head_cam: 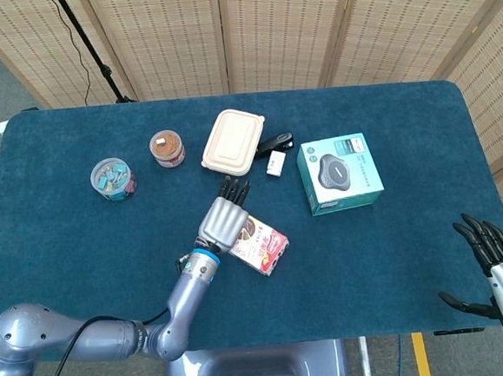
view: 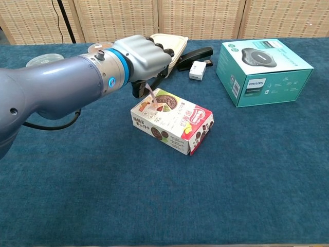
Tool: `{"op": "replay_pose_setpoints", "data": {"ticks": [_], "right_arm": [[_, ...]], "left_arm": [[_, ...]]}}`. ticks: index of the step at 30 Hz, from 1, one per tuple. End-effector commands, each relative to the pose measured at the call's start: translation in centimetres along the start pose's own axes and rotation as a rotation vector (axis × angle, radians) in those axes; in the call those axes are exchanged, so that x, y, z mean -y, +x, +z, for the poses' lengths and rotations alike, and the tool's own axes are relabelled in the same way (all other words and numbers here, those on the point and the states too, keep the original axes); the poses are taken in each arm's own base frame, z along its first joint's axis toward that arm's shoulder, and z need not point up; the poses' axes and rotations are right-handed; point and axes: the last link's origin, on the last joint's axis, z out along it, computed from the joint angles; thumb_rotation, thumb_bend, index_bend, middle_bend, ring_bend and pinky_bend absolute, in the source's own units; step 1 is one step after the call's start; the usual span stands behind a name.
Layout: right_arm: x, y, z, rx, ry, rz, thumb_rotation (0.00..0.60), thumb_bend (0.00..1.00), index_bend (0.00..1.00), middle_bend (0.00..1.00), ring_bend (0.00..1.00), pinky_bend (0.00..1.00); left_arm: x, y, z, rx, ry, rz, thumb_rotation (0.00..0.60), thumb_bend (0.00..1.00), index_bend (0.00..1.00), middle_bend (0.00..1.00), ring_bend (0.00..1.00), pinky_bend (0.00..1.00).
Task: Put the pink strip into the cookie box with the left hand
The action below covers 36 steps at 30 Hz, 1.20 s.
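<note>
My left hand (view: 144, 59) (head_cam: 224, 221) hovers over the left end of the cookie box (view: 172, 121) (head_cam: 257, 241), fingers curled. It pinches the pink strip (view: 152, 98), which hangs down and touches the box's top near its left corner. In the head view the hand covers the strip. The cookie box lies flat in the middle of the blue table, its red end facing right. My right hand (head_cam: 502, 268) stays at the table's front right edge, fingers spread, holding nothing.
A beige lunch box (view: 163, 45), a black stapler (view: 195, 54) and a small white box (view: 197, 70) lie behind the cookie box. A teal Philips box (view: 264, 69) stands at right. A clip tub (head_cam: 113, 178) and brown-lidded jar (head_cam: 168, 147) sit at far left.
</note>
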Motion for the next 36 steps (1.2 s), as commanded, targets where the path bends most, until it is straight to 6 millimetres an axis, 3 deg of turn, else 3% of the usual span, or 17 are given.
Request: {"op": "replay_pose_setpoints", "data": {"ticks": [1, 13, 22, 25, 31, 36], "right_arm": [[-0.1, 0.0, 0.0, 0.001, -0.002, 0.002, 0.600, 0.00, 0.03, 0.00, 0.00, 0.00], [0.0, 0.1, 0.1, 0.001, -0.001, 0.014, 0.600, 0.00, 0.03, 0.00, 0.00, 0.00], [0.0, 0.0, 0.1, 0.005, 0.000, 0.013, 0.600, 0.00, 0.03, 0.00, 0.00, 0.00], [0.1, 0.0, 0.1, 0.006, 0.001, 0.013, 0.600, 0.00, 0.03, 0.00, 0.00, 0.00], [0.0, -0.1, 0.1, 0.009, 0.001, 0.007, 0.600, 0.00, 0.03, 0.00, 0.00, 0.00], [-0.1, -0.2, 0.2, 0.014, -0.005, -0.001, 0.600, 0.00, 0.03, 0.00, 0.00, 0.00]], "left_arm": [[-0.4, 0.1, 0.3, 0.001, -0.004, -0.010, 0.600, 0.43, 0.61, 0.00, 0.00, 0.00], [-1.6, 0.2, 0.4, 0.003, -0.022, 0.013, 0.600, 0.43, 0.61, 0.00, 0.00, 0.00], [-1.9, 0.2, 0.5, -0.002, -0.023, -0.006, 0.600, 0.43, 0.48, 0.00, 0.00, 0.00], [-1.9, 0.3, 0.5, 0.000, -0.025, -0.030, 0.600, 0.42, 0.40, 0.00, 0.00, 0.00], [-1.1, 1.2, 0.1, -0.035, -0.025, -0.086, 0.600, 0.39, 0.15, 0.00, 0.00, 0.00], [1.1, 2.1, -0.8, -0.073, -0.003, -0.153, 0.600, 0.35, 0.01, 0.00, 0.00, 0.00]]}}
